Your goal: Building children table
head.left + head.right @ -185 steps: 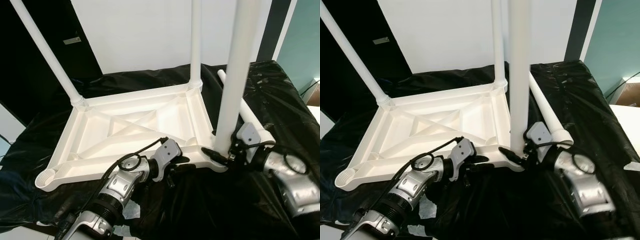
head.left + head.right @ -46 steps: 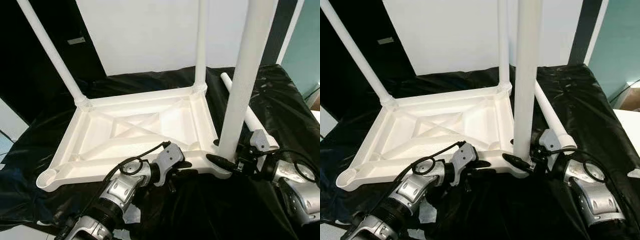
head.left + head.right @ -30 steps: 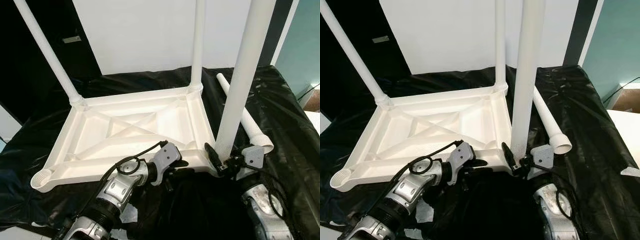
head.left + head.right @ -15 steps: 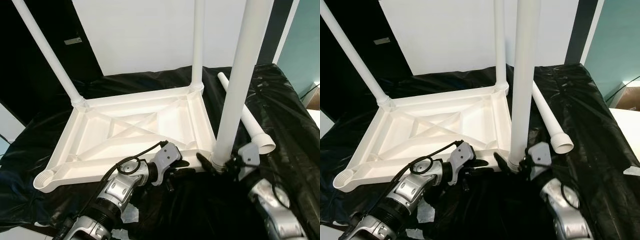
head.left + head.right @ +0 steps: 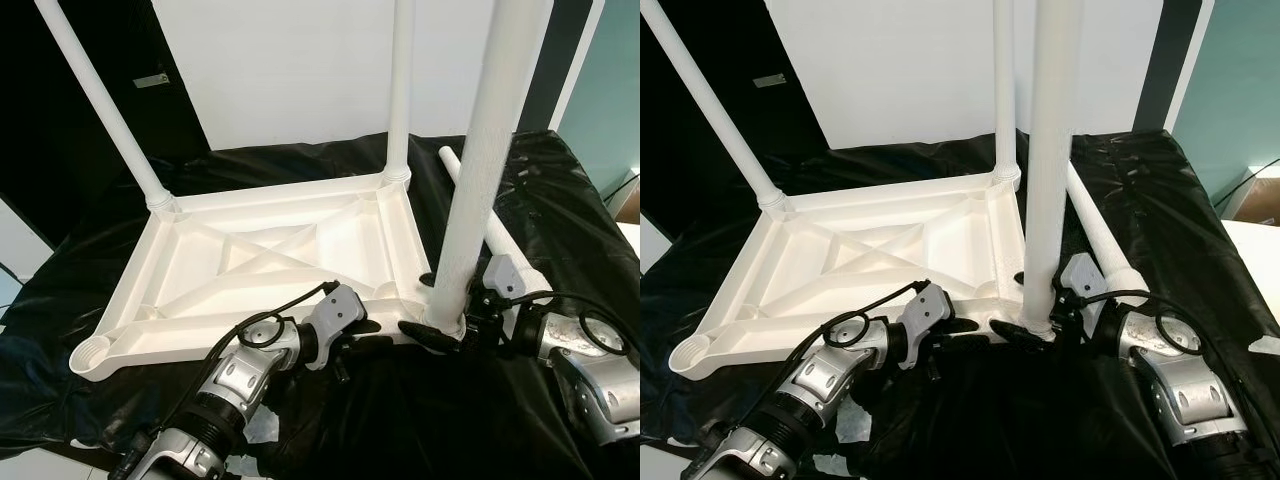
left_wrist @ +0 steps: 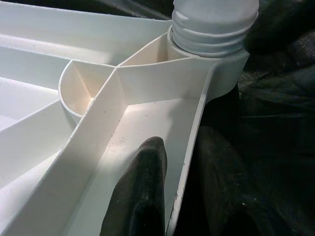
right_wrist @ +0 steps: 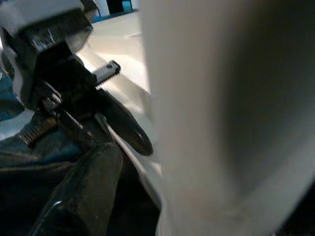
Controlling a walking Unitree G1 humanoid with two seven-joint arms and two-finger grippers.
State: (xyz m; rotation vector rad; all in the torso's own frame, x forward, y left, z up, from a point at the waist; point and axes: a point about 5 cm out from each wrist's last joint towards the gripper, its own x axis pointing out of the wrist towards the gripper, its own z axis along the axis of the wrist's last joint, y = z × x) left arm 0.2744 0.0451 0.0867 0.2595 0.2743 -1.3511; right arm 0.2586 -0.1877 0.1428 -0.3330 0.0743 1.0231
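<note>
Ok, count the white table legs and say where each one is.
4: far-left leg and far-right leg stand in corner sockets, near-right leg stands at the right gripper, one loose leg lies on the black cover.

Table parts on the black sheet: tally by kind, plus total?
Inverted tabletop: 1
Legs standing in corner sockets: 3 (far-left leg, far-right leg, near-right leg)
Loose leg lying on the sheet: 1
Open corner socket: 1
Total: 5 parts, counting the socket as part of the tabletop
</note>
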